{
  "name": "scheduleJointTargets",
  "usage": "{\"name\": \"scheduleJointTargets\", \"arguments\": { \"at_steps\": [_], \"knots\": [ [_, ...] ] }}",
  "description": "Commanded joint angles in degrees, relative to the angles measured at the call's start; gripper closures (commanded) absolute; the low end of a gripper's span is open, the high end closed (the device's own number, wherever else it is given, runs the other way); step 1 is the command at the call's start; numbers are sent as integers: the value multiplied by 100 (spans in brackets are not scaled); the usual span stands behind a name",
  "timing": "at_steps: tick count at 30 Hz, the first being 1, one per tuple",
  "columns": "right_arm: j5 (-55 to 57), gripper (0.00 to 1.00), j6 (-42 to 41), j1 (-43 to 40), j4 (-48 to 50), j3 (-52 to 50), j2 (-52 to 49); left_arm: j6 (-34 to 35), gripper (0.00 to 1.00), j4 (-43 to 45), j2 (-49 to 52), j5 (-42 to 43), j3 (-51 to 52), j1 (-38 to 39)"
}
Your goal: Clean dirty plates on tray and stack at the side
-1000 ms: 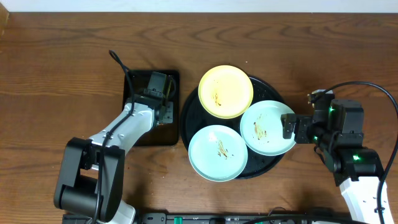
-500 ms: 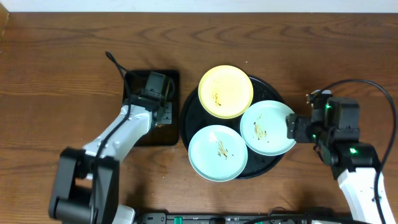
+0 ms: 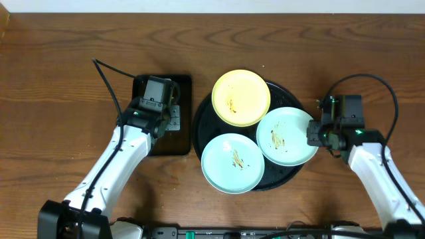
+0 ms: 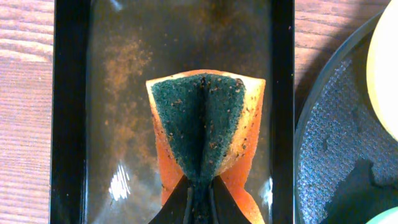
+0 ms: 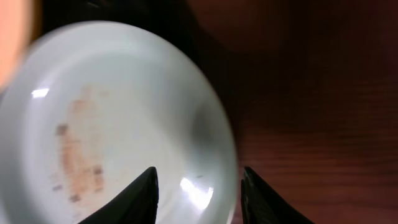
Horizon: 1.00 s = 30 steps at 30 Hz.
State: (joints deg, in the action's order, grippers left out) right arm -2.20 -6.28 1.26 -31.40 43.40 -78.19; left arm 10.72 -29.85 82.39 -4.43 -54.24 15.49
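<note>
**Overhead.** Notes broad bare wood-grain surface (image 3: pixel 66 53) to the left, right and far side of the work area. Finds the glossy black round tray (image 3: pixel 201 126) at centre, with a raised rim, just beside a smaller black rectangular tray (image 3: pixel 184 143) on its left. Counts three shallow round plates on the round tray:
- pale yellow plate (image 3: pixel 241 97) at the far side, overhanging the rim
- right mint plate (image 3: pixel 285 136), overhanging the right rim
- near mint plate (image 3: pixel 232 162), slightly past the near rim

Records plate edges meeting or nearly so, and brown smears at each centre. Places the left hand (image 3: pixel 171 119) over the rectangular tray, well apart from the plates. Places the right hand (image 3: pixel 312 133) at the right mint plate's outer edge.

**Left wrist.** Shows the left hand pressed together on a sponge (image 4: pixel 202 124) folded down its middle, with a rough dark green scouring face and an orange foam body. Sets it over the glossy, speckled floor of the rectangular tray, walls close on both sides. Catches the round tray's textured bed and a yellow plate edge at the right.

**Right wrist.** Shows the right hand partly spread, one finger (image 5: pixel 144 196) over the plate's bowl and the other outside the rim, above dark wood. Cannot tell contact with the rim. Confirms a smooth glazed finish and a faint brown smear left of centre.
</note>
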Motion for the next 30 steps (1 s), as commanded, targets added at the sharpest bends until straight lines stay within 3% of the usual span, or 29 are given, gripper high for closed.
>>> {"name": "scheduleJointTargets", "arguments": {
  "at_steps": [1,8,13,23,28,30],
  "knots": [
    [518,57,-225,17,125,76,-280,83,93,-15,-52,42,0,2],
    [494,57,-227,17,271,76,-750,83,93,-15,-52,81,0,4],
    [485,71,-264,17,297,76,-1027,83,93,-13,-52,79,0,2],
    [35,85,-269,17,442,76,-1054,83,92,-17,-52,79,0,2],
    [22,99,-269,17,437,76,-1054,83,92,-15,-52,79,0,2],
    [24,99,-269,17,439,76,-1054,83,92,-11,-52,79,0,2]
  ]
}}
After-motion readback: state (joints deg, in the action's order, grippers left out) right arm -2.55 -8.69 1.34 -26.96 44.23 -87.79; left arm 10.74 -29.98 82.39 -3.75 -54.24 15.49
